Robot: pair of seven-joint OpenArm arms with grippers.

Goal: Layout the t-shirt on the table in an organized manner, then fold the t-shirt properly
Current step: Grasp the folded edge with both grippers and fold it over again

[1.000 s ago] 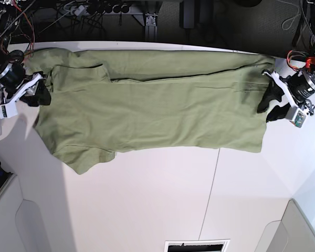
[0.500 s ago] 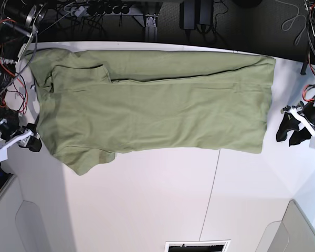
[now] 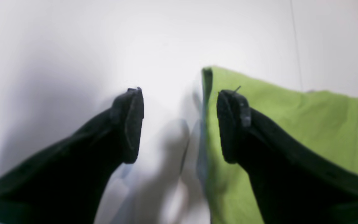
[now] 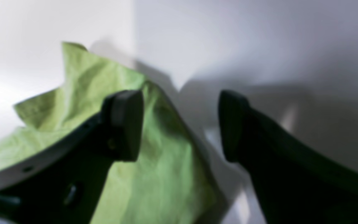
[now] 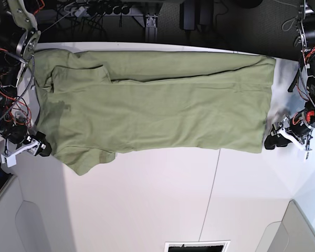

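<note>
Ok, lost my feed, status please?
Left pincer open at shirt's edge. Right pincer open, holding nothing. Olive-green cotton t-shirt flat on white table. Nothing in the way.

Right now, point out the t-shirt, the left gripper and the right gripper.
t-shirt [image 5: 157, 113], base view, middle of the cloth.
left gripper [image 3: 179, 124], left wrist view, open gap between fingertips.
right gripper [image 4: 180, 124], right wrist view, open gap between fingertips.
</note>
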